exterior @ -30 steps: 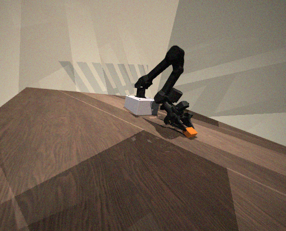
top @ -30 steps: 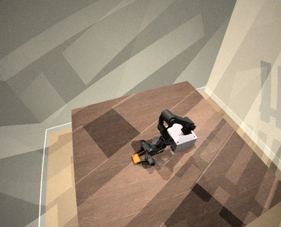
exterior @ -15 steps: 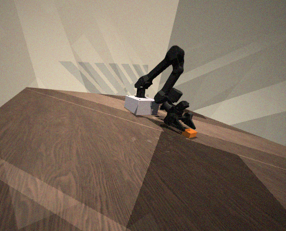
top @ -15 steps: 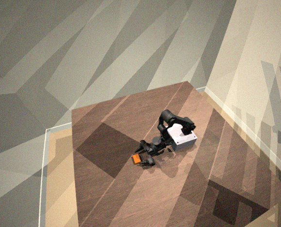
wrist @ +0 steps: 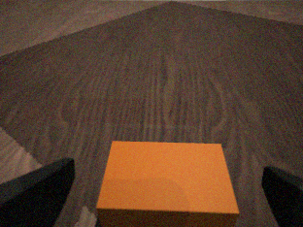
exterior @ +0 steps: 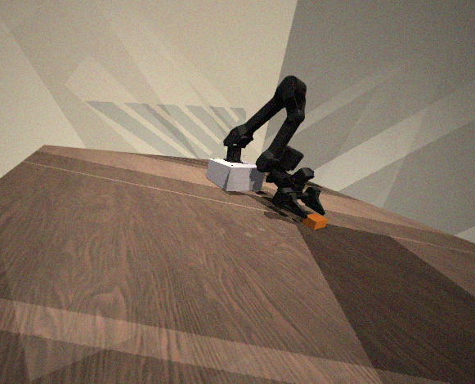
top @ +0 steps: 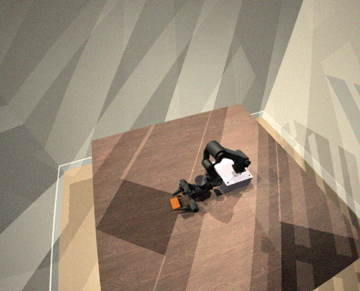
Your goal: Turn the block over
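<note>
The orange block [top: 175,203] [exterior: 315,221] [wrist: 170,177] lies flat on the wooden table [top: 136,216] [exterior: 146,268] [wrist: 165,73]. Its upper face is plain orange with a faint darker patch like a shadow, and no mark shows on the faces in view. The underside is hidden. My gripper [top: 176,202] [exterior: 314,215] [wrist: 167,171] is open and low over the table. In the wrist view one finger stands on each side of the block, with a gap between each finger and the block.
The arm's white base [top: 233,175] [exterior: 237,176] stands on the table behind the gripper. Dark shaded areas and pale lines cross the wood. The table's far edge [top: 161,122] runs behind the arm in the top view.
</note>
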### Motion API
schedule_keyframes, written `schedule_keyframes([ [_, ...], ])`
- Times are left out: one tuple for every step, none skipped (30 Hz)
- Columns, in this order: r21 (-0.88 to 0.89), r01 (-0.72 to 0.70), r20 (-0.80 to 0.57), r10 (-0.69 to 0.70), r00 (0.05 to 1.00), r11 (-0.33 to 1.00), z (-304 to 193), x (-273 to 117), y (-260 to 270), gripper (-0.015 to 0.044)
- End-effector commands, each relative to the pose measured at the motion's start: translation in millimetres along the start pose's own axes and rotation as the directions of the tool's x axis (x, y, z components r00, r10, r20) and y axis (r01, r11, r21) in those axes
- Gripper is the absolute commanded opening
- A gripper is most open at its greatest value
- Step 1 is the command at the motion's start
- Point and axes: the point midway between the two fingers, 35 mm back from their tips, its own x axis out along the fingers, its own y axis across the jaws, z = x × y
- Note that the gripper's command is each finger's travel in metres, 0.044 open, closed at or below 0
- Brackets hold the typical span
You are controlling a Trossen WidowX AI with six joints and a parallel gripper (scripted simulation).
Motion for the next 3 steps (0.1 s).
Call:
schedule_keyframes([
  [-0.005, 0.004, 0.0, -0.004, 1.0, 1.0, -0.1, -0.4, -0.5, 0.044],
  [-0.005, 0.004, 0.0, -0.004, 1.0, 1.0, -0.1, -0.4, -0.5, 0.044],
  [-0.005, 0.004, 0.0, -0.004, 1.0, 1.0, -0.1, -0.4, -0.5, 0.044],
])
